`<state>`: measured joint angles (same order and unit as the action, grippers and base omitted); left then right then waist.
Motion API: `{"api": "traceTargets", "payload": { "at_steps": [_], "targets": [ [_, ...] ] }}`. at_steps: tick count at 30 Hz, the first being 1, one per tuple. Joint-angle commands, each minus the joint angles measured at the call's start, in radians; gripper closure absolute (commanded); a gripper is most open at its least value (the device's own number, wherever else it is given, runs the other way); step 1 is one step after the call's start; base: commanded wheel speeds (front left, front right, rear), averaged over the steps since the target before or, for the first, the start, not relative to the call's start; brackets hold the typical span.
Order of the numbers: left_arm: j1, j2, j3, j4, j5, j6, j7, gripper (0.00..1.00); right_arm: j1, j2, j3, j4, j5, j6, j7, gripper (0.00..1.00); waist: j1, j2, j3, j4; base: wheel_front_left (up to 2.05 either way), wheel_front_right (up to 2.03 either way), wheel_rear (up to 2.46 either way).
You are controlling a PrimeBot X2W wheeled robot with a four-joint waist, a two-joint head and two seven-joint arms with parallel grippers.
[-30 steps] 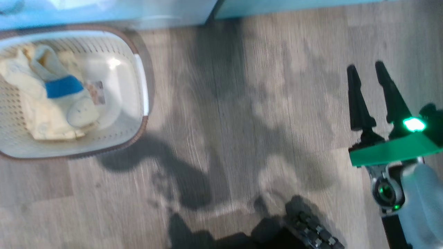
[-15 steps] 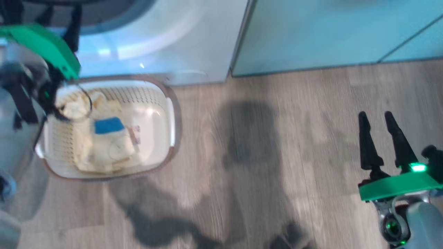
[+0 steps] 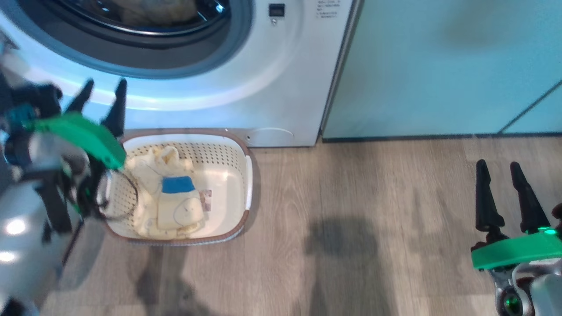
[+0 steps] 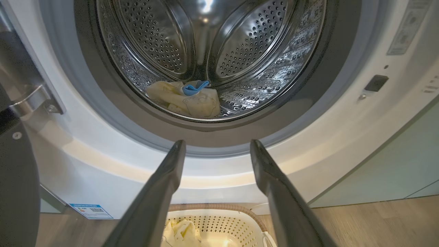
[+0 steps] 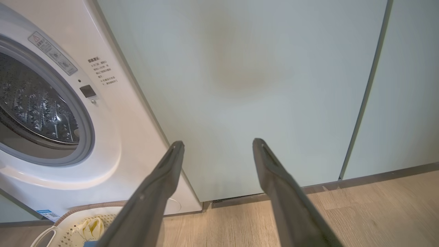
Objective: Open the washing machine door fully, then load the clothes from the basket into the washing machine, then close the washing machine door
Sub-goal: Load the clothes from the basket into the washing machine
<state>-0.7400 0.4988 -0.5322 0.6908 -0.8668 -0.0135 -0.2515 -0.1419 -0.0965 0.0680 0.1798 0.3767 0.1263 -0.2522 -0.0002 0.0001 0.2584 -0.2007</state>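
Note:
The washing machine (image 3: 281,66) stands open-mouthed at the top left, its steel drum (image 4: 260,51) exposed. The washing machine door (image 4: 15,185) is a dark slab swung out at the left edge of the left wrist view. One pale yellow garment with a blue bit (image 4: 185,99) lies in the drum. The basket (image 3: 243,149) sits on the floor before the washer, holding the clothes (image 3: 175,206), one with a blue patch. My left gripper (image 3: 103,87) hovers open and empty above the basket's left rim, pointing at the drum. My right gripper (image 3: 498,166) is open and empty, far to the right.
Pale green cabinet doors (image 3: 439,66) stand right of the washer. Grey wood floor (image 3: 351,219) stretches between the basket and my right gripper. A small blue sticker (image 4: 91,211) marks the washer's lower left corner.
The head camera has swung upward, bringing the washer and cabinets into view. My left arm has come in at the left beside the basket. Both grippers stay open.

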Motion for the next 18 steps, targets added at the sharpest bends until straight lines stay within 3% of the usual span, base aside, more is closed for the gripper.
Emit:
{"api": "traceTargets", "payload": {
  "at_steps": [1,5,13,18],
  "targets": [
    [0.022,0.038,0.074,-0.048,0.025,0.008,-0.010,0.00,0.005,-0.023,0.013,-0.035,-0.014,0.004,-0.010,0.00,0.0002,-0.0001,-0.023,0.018,0.00,0.00,0.00],
    [0.163,0.010,0.208,-0.159,0.114,0.023,-0.010,0.00,0.022,-0.025,0.005,-0.039,-0.021,0.004,-0.010,0.00,0.0002,-0.0001,-0.059,0.026,0.00,0.00,0.00],
    [0.403,-0.051,0.445,-0.265,0.218,-0.005,-0.010,0.00,0.080,-0.025,-0.017,-0.046,-0.031,0.004,-0.010,0.00,0.0002,-0.0001,-0.140,0.037,0.00,0.00,0.00],
    [0.494,-0.094,0.538,-0.291,0.280,-0.027,-0.010,0.00,0.103,-0.024,-0.012,-0.044,-0.034,0.004,-0.010,0.00,0.0002,-0.0001,-0.178,0.039,0.00,0.00,0.00]
  ]
}}
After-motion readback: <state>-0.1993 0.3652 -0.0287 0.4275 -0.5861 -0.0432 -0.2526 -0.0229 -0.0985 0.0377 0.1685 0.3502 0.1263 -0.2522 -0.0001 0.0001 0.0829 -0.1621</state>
